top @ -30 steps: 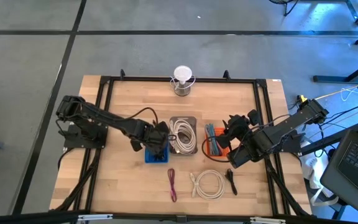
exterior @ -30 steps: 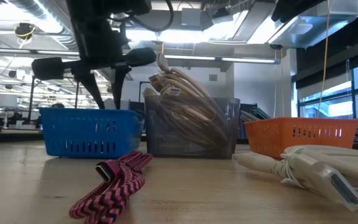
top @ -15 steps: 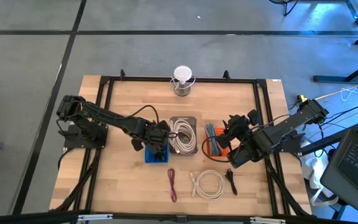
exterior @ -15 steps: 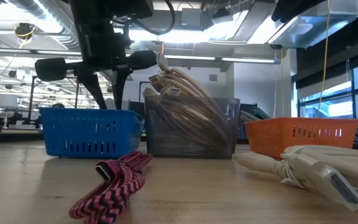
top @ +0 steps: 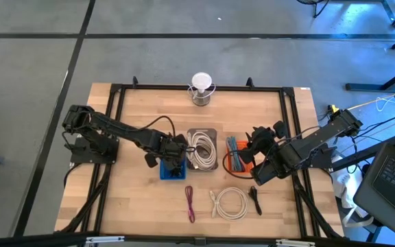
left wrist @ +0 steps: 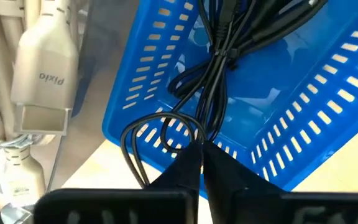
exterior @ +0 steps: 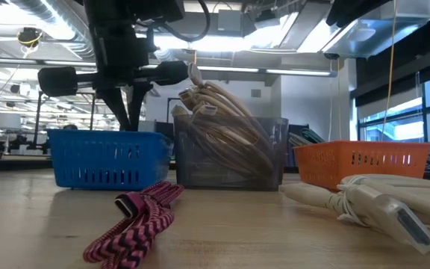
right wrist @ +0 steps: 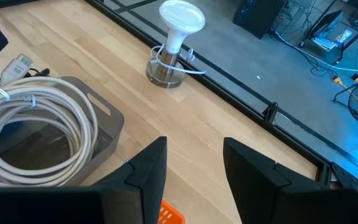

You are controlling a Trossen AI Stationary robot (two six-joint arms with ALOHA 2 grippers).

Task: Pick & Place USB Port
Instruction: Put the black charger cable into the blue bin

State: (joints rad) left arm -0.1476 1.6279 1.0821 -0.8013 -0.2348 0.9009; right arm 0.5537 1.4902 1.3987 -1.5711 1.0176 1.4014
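- The left gripper [left wrist: 202, 163] is down in the blue basket [left wrist: 303, 118], which sits near the middle of the table [top: 129, 199]. Its fingers are pinched together on a strand of the black USB cable [left wrist: 219, 74].
- The cable's bundle lies in the basket, but one loop [left wrist: 134, 146] hangs out over the basket's rim.
- The right gripper [right wrist: 191, 163] hangs above the orange basket [top: 237, 159] toward the table's right edge, with its fingers apart and nothing between them.
- If the left arm lifts, I'd worry that so thin a pinch lets the strand slip, or that the bundle unravels and trails.
- The hanging loop could catch on the rim and drag the basket toward the grey bin [top: 202, 148] of white cables beside it.
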